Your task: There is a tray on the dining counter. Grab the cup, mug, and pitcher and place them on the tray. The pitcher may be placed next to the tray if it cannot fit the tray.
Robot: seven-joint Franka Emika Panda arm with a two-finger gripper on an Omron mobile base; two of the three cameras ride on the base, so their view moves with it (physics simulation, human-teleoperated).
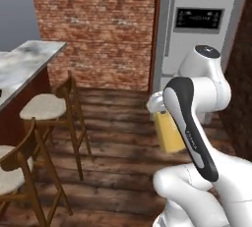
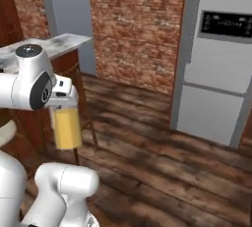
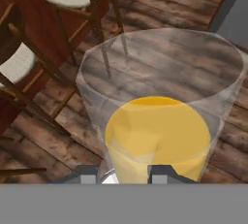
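The pitcher (image 1: 168, 133), tall and clear with a yellow-orange inside, hangs above the wooden floor with my gripper (image 1: 157, 107) shut on its rim. In the right base view the pitcher (image 2: 66, 130) hangs below the white hand (image 2: 62, 98). The hand view looks down into the pitcher (image 3: 160, 131), and the gripper (image 3: 125, 174) clamps its near wall between the two fingertips. The dining counter (image 1: 27, 61) with its marble top lies to the left, and its far end (image 2: 66, 43) shows behind the arm. The tray, cup and mug are out of view.
Two wooden bar stools with pale cushions (image 1: 45, 107) (image 1: 10, 174) stand along the counter. A grey fridge (image 2: 216, 69) and a brick wall (image 1: 96, 29) stand ahead. Open wooden floor (image 2: 162, 172) lies between them.
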